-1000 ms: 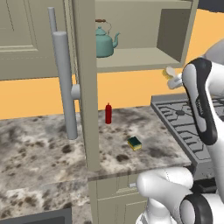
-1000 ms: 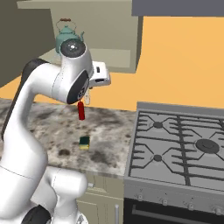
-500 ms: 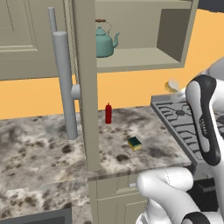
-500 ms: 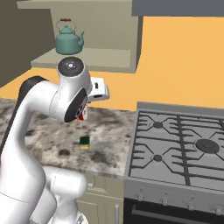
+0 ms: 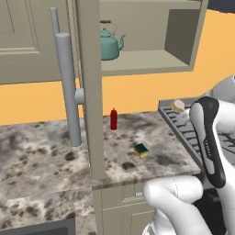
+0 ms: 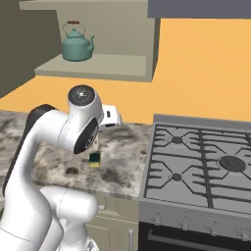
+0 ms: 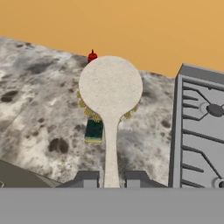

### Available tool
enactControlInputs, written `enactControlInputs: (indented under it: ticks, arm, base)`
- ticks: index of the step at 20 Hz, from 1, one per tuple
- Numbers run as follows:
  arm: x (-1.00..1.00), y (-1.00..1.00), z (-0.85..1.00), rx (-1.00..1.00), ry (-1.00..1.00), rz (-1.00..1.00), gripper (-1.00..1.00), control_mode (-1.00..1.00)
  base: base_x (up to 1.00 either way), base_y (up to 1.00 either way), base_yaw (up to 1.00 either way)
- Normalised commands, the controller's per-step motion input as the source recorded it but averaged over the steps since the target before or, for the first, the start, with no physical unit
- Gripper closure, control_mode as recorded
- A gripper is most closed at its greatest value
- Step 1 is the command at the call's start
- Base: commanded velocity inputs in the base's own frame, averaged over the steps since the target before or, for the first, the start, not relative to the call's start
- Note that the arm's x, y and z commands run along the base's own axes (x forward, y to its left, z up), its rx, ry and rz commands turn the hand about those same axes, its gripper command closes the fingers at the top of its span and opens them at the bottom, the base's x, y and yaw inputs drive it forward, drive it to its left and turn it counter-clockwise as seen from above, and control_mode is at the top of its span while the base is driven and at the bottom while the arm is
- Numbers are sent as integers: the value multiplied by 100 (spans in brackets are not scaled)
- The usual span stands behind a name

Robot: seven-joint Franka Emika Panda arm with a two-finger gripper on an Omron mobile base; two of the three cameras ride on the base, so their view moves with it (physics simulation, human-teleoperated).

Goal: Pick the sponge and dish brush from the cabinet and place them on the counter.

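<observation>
Dish brush: gripped by its pale stick handle between the two fingertips of the gripper; jaws closed against the handle. Long axis running straight away from the hand, round head at the far end, back of head facing the hand camera, yellowish bristles fringing its lower rim and pointing down toward the stone. Head also seen in left base view, above the far-left corner of the stove top.

Sponge: lying flat on the counter, green layer up; in hand view just below the brush head, left of the handle. In right base view just below the arm's wrist housing.

Red bottle: upright at the back of the counter, near the orange wall, well apart from the sponge.

Cabinet: door swung open, edge-on toward the left base camera, long bar handle vertical. Teal kettle on the beige shelf.

Open room: bare speckled stone left of and in front of the sponge; stove edge bounding the right side; counter front edge a short way in front of the sponge.

Arm: forearm reaching forward over the counter, left of the stove, hand held level above the surface.
</observation>
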Motion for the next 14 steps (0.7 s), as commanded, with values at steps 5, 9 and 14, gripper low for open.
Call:
enactControlInputs:
  ticks: [5, 9, 14]
  arm:
    - [0, 0, -25, -1, 2, 0, 100, -100]
    - [0, 0, -25, -2, 2, 0, 100, -100]
    - [0, 0, -34, -3, 6, 0, 100, -100]
  base:
    - [0, 0, 0]
    - [0, 0, 0]
    - [0, 0, 0]
